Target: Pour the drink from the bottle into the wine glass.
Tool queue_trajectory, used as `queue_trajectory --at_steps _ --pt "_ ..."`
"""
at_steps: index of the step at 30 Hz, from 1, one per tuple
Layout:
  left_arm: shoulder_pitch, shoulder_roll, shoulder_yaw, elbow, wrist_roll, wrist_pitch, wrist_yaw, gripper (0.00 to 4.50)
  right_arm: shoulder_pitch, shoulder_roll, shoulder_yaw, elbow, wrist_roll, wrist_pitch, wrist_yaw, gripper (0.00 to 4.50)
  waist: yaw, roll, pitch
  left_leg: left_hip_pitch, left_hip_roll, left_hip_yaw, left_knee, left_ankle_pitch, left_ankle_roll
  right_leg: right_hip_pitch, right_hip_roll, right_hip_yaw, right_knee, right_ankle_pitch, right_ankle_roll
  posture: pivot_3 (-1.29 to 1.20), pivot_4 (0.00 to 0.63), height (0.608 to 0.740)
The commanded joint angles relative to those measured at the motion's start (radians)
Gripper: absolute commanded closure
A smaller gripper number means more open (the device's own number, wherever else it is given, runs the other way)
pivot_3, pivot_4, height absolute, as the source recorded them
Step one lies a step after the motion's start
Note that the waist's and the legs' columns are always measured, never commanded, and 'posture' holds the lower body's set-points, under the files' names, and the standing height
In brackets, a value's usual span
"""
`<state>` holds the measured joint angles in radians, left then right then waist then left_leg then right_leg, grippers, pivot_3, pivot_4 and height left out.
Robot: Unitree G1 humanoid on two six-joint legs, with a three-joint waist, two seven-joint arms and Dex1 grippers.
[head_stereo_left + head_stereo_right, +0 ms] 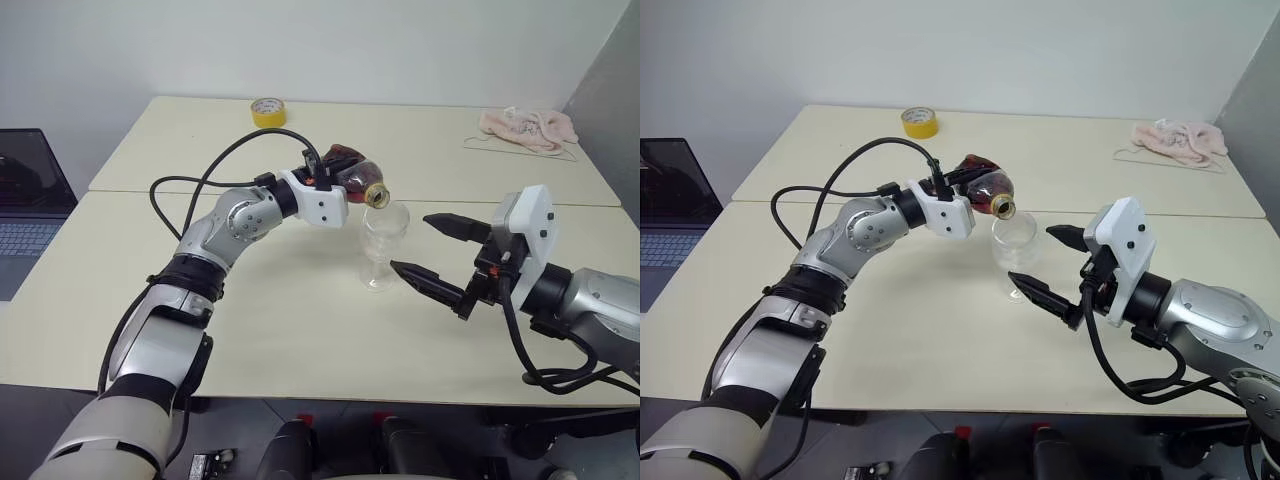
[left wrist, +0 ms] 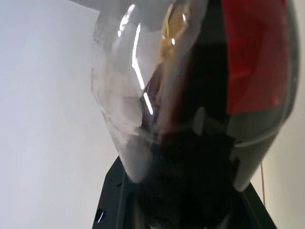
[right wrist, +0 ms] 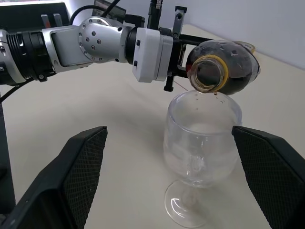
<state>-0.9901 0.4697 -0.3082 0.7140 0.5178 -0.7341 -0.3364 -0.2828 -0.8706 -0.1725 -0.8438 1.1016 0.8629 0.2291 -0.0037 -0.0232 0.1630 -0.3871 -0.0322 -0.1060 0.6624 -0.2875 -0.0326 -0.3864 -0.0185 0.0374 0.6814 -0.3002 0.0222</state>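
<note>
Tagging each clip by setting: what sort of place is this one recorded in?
Most likely an office or lab room, not a kitchen: two plain cream tables pushed together against a bare white wall, an open laptop on a desk to the side, and a yellow tape roll lying at the back.

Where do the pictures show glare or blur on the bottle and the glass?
Left wrist view: the bottle sits very close and blurred, with bright streaks of glare on its clear wall. Right wrist view: bottle mouth and wine glass look sharp, with soft reflections on the bowl.

Laptop [image 1: 30, 200] cut off, perhaps half.
</note>
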Motion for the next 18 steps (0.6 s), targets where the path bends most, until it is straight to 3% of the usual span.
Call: queue_trajectory --at_steps 1,18 --pt "-0.055 0.013 0.014 -0.028 -0.001 -0.032 0.042 3.71 0.011 -0.004 -0.016 -0.010 -0.020 -0.013 0.003 0.00 0.000 0.000 0.000 0.000 0.000 0.000 0.000 0.000 0.000 0.000 0.000 0.000 0.000 0.000 0.000 0.00 0.150 0.740" --pt "-0.066 0.025 0.003 -0.010 0.043 -0.054 0.104 3.71 0.062 0.000 -0.031 -0.009 -0.077 -0.026 0.051 0.00 -0.001 0.000 0.000 0.000 0.000 0.001 0.000 0.000 0.000 0.000 0.000 0.000 0.000 0.000 0.000 0.00 0.150 0.740"
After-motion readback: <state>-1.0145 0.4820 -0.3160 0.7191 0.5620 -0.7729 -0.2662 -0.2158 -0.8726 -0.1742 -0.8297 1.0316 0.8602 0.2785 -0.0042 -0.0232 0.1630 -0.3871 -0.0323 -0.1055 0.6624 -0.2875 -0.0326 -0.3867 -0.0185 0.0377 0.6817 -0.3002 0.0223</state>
